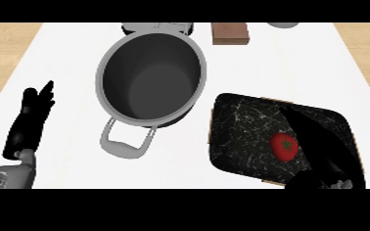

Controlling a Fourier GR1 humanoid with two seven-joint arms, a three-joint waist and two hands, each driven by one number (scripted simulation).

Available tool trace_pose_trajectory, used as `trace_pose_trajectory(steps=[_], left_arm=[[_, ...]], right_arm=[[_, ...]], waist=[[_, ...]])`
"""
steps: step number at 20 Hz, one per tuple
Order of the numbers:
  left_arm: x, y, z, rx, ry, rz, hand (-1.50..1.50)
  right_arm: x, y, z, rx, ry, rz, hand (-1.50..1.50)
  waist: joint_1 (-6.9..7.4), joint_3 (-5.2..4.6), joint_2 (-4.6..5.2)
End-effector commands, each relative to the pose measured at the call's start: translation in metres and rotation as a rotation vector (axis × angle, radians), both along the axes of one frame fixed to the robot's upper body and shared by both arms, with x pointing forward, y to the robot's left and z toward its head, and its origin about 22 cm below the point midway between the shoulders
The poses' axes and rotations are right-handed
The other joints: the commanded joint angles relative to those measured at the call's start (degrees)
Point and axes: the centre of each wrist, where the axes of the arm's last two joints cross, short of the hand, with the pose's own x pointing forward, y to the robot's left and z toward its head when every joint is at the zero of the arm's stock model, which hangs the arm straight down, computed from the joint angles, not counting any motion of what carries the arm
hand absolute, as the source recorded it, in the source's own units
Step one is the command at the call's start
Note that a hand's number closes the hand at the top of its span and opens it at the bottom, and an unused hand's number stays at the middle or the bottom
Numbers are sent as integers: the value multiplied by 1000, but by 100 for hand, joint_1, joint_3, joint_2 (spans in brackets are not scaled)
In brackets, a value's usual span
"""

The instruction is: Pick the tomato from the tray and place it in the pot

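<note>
From the head view, looking steeply down, the small red tomato with its green stalk (285, 145) lies on the black marbled tray (239, 132) at the right of the white desk (65, 63), not yet lifted. The right hand (318, 142) reaches over the tray with its fingers stretched straight and apart, lying just beside the tomato and partly over its right edge, holding nothing; I judge it is lining up for the grasp. The big grey metal pot (151, 78) stands open to the left of the tray, its near handle pointing toward the robot, and the way between the two looks free. The left hand (29, 122) rests open at the left edge, fingers up. At the far side sit a brown block (231, 33) and pale objects too cut off to name, well away from the path.
</note>
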Motion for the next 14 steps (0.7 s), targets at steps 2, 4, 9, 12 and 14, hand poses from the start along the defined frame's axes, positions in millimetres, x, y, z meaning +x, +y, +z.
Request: trace_pose_trajectory(steps=[2, 4, 9, 12, 14], left_arm=[[-4, 2, 6, 0, -3, 15, 0], [7, -13, 1, 6, 12, -16, 0], [9, -1, -10, -7, -4, -6, 0], [2, 5, 6, 5, -13, 3, 0], [0, 17, 17, 4, 1, -19, 0]], right_arm=[[-6, 5, -12, -32, -14, 10, -150], [23, -3, -9, -31, -3, -31, -150], [23, -8, -22, -42, 67, -42, -150], [6, -2, -44, -34, 74, -22, -150], [21, 10, -43, -43, 73, -32, -150]], waist=[[-9, 0, -6], [-5, -1, 0], [-13, -2, 0], [-10, 0, -3], [3, 0, -3]])
